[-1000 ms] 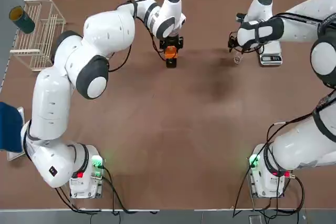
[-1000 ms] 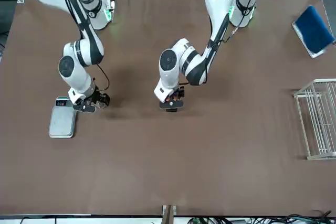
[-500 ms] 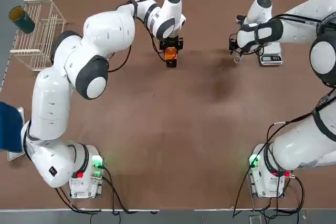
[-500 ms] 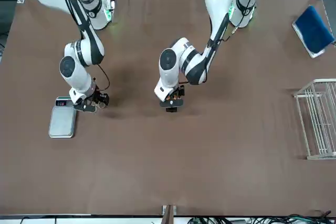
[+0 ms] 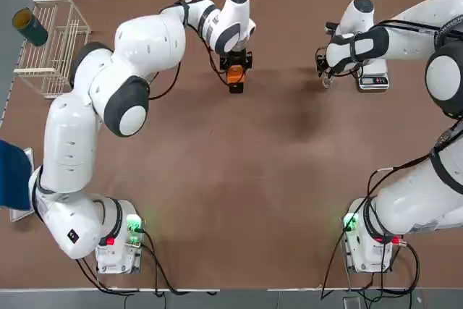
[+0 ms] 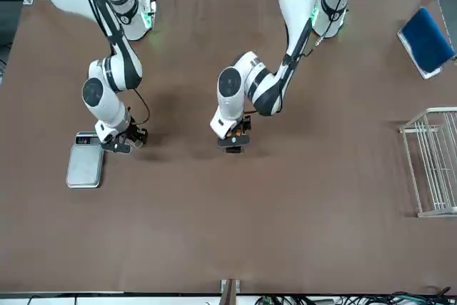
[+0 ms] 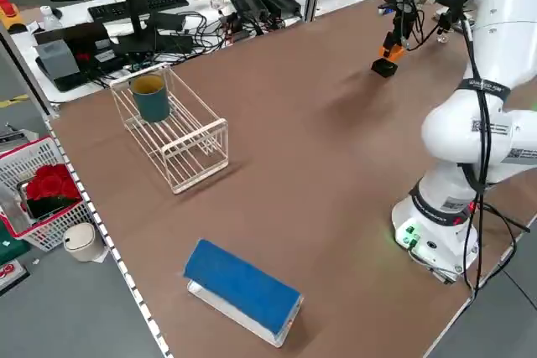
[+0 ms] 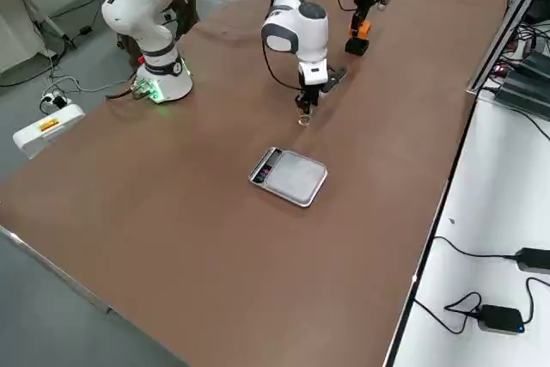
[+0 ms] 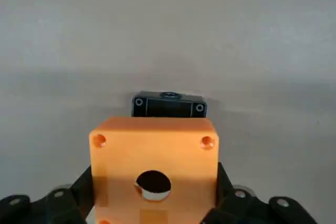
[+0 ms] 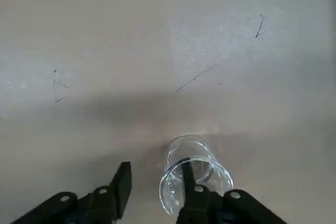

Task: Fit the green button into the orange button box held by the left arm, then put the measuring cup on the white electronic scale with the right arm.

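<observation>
Here your right gripper [image 10: 152,192] is hovering spread, one finger dipping inside the upright measuring cup [image 10: 195,174]. The white electronic scale [image 5: 374,82] is lying just beside it, away from the left gripper [image 9: 152,203] pinching the orange button box [image 9: 153,169].

There are two robot arms, each with one gripper: the left gripper [image 5: 236,72] and the right gripper [image 5: 325,72]. On the table [image 5: 239,179] I count one orange button box [image 5: 235,74], one clear measuring cup [image 10: 193,181], one white electronic scale [image 8: 289,175], one wire basket [image 7: 174,130], one green-blue cup [image 7: 151,97] and one blue-covered block [image 7: 242,288]. Beside the table stands one red basket [image 7: 33,199].
</observation>
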Robot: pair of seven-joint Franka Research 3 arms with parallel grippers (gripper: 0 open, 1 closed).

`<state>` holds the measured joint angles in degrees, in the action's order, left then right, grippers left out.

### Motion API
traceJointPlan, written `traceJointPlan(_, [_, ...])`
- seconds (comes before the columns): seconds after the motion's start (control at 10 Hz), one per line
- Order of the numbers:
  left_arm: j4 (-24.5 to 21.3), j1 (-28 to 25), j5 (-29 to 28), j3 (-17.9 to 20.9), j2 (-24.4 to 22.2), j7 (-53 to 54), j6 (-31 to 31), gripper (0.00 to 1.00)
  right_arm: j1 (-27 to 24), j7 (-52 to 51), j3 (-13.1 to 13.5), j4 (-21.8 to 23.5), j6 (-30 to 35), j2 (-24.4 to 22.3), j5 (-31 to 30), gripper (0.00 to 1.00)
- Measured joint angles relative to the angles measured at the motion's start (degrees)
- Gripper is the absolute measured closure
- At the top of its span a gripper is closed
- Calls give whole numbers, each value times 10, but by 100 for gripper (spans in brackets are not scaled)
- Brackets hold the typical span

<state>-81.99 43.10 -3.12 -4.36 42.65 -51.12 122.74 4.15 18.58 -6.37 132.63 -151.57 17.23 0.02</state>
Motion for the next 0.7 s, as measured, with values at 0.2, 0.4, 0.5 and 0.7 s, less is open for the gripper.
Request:
traceJointPlan(0.2, [-2, 0, 0, 0, -2, 0, 0, 13, -1, 0, 2, 0, 0, 0, 0, 63])
traceJointPlan(0.4, [-7, 0, 0, 0, -2, -1, 0, 13, -1, 0, 3, 0, -1, 0, 0, 70])
traceJointPlan(0.5, [-8, 0, 0, 0, -2, -1, 0, 13, -1, 0, 3, 0, -1, 0, 0, 77])
traceJointPlan(0.7, [-8, 0, 0, 0, -2, -1, 1, 13, -1, 0, 3, 0, -1, 0, 0, 82])
